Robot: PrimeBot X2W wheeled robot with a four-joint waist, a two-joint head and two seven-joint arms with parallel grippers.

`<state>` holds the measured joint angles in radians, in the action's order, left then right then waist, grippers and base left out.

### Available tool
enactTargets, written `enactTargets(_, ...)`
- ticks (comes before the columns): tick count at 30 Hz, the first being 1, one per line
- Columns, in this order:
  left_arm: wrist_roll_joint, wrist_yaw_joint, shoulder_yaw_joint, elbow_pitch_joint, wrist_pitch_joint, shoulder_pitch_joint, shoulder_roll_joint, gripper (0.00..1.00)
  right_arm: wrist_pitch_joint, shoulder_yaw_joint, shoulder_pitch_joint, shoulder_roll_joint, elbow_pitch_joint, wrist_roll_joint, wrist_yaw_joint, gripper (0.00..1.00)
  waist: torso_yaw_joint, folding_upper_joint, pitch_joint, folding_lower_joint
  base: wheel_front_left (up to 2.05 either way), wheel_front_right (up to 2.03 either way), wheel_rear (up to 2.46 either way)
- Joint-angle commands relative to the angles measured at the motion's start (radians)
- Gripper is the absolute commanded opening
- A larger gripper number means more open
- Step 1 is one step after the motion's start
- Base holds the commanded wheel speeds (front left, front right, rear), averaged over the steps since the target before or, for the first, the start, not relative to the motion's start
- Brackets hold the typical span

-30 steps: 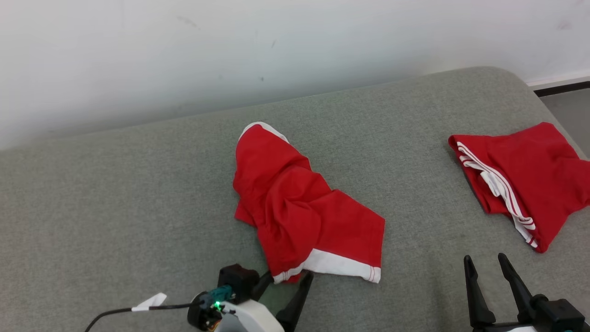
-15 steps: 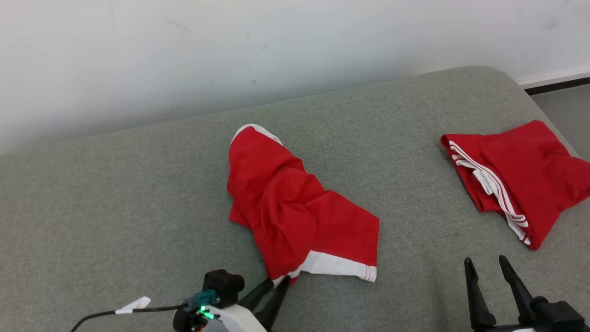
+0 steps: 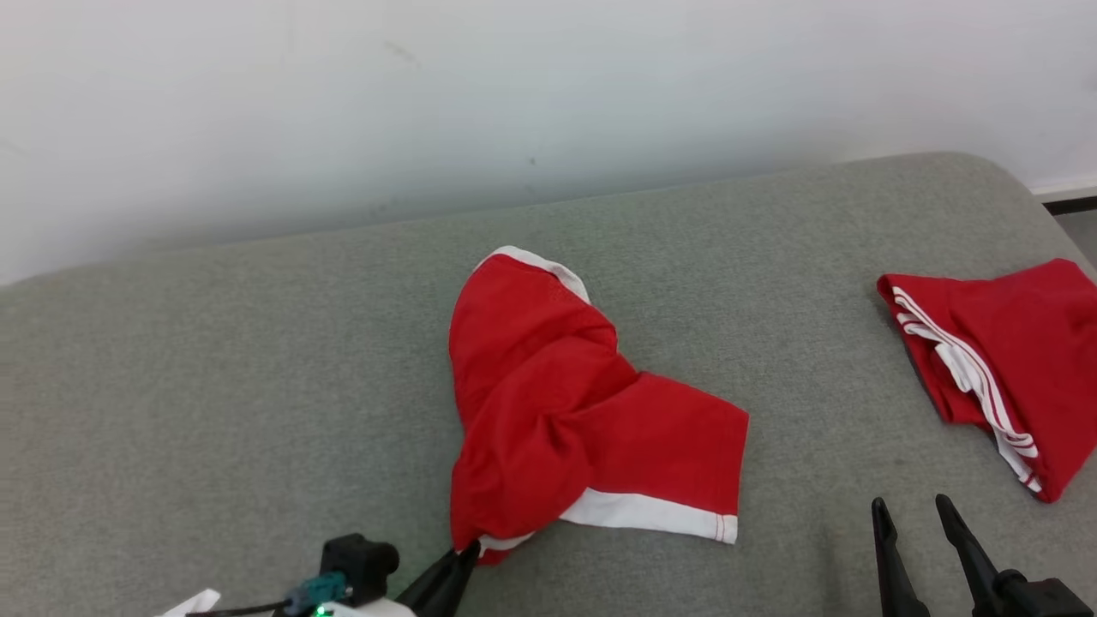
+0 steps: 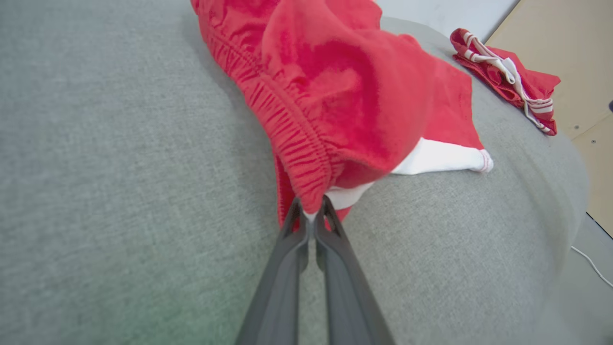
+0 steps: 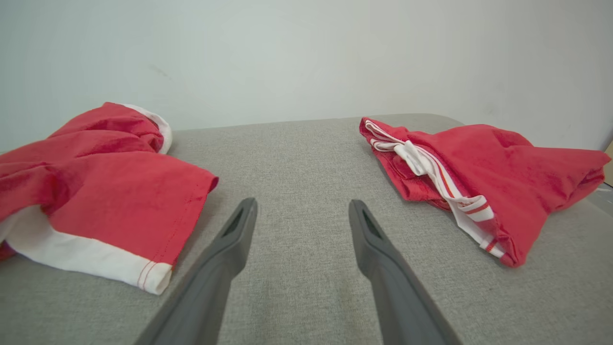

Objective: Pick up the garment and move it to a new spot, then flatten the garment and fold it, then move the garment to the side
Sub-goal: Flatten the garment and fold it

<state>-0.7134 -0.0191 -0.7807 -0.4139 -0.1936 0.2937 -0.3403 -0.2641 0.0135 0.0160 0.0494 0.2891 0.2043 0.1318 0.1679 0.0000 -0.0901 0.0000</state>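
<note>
1. The left gripper (image 4: 310,211) has two long, slim fingers (image 4: 282,282) of matte dark grey, broad at the base and narrowing to blunt tips.
2. The right gripper (image 5: 302,205) has the same dark grey fingers (image 5: 225,258). Each has a shallow, elongated recess on its inner face near the tip.
3. From the head view the fingers look almost black, thin and pointed.
4. Behind the left fingers is a black boxy module (image 3: 358,561) with a rounded end.
5. Beside it are a teal connector (image 3: 314,591), a small green light (image 3: 322,611), a thin black cable (image 3: 248,610) and a white tag (image 3: 190,604).
6. The right wrist mount (image 3: 1041,596) is black and blocky.
</note>
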Motion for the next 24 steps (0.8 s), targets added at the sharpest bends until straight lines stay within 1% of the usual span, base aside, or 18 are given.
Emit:
enactTargets(1, -0.008, 0.009, 0.003, 0.022, 0.006, -0.029, -0.019, 0.0, 0.0, -0.003, -0.013, 0.003, -0.001, -0.003, -0.003, 1.0, -0.021, 0.0, 0.01, 0.0, 0.0, 0.0, 0.0)
enactTargets(8, -0.019, 0.063, -0.005, 0.181, 0.076, -0.126, -0.114, 0.0, 0.001, -0.011, -0.026, 0.003, 0.001, -0.012, -0.003, 1.0, -0.071, 0.0, 0.026, 0.0, 0.0, 0.0, 0.0)
enactTargets(12, -0.029, 0.102, 0.014, 0.264, 0.109, -0.154, -0.161, 0.0, 0.001, -0.018, -0.035, 0.003, 0.008, -0.015, -0.003, 1.0, -0.093, 0.0, 0.033, 0.0, 0.0, 0.0, 0.0)
enactTargets(14, -0.033, 0.111, 0.019, 0.289, 0.12, -0.156, -0.173, 0.0, 0.0, -0.014, -0.034, 0.003, 0.011, -0.017, -0.003, 1.0, -0.101, 0.0, 0.034, 0.0, 0.0, 0.0, 0.0)
enactTargets(17, -0.035, 0.123, 0.03, 0.304, 0.121, -0.132, -0.161, 0.0, 0.0, -0.011, -0.028, 0.003, 0.017, -0.014, -0.003, 1.0, -0.112, 0.0, 0.035, 0.0, 0.0, 0.0, 0.0)
enactTargets(18, -0.031, 0.124, 0.031, 0.297, 0.123, -0.123, -0.158, 0.03, 0.001, -0.006, -0.026, 0.002, 0.02, -0.013, -0.003, 1.0, -0.114, 0.0, 0.036, 0.0, 0.0, 0.0, 0.0)
enactTargets(19, -0.034, 0.126, 0.032, 0.287, 0.126, -0.117, -0.15, 0.26, 0.0, -0.002, -0.024, 0.003, 0.023, -0.013, -0.003, 1.0, -0.116, 0.0, 0.036, 0.0, 0.0, 0.0, 0.0)
enactTargets(20, -0.04, 0.128, 0.03, 0.273, 0.132, -0.114, -0.143, 0.35, 0.0, 0.001, -0.022, 0.003, 0.025, -0.012, -0.003, 1.0, -0.117, 0.0, 0.037, 0.0, 0.0, 0.0, 0.0)
enactTargets(21, -0.034, 0.128, 0.025, 0.26, 0.139, -0.108, -0.142, 0.45, 0.001, 0.005, -0.021, 0.003, 0.027, -0.01, -0.003, 1.0, -0.117, 0.0, 0.037, 0.0, 0.0, 0.0, 0.0)
enactTargets(22, -0.032, 0.131, 0.025, 0.246, 0.138, -0.101, -0.135, 0.8, 0.0, 0.009, -0.019, 0.003, 0.029, -0.009, -0.003, 1.0, -0.116, 0.0, 0.037, 0.0, 0.0, 0.0, 0.0)
enactTargets(23, -0.042, 0.134, 0.027, 0.231, 0.143, -0.099, -0.127, 1.0, 0.0, 0.012, -0.017, 0.003, 0.029, -0.008, -0.003, 1.0, -0.115, 0.0, 0.036, 0.0, 0.0, 0.0, 0.0)
enactTargets(24, -0.044, 0.138, 0.025, 0.217, 0.15, -0.098, -0.125, 1.0, 0.001, 0.015, -0.015, 0.003, 0.03, -0.009, -0.003, 1.0, -0.113, 0.0, 0.036, 0.0, 0.0, 0.0, 0.0)
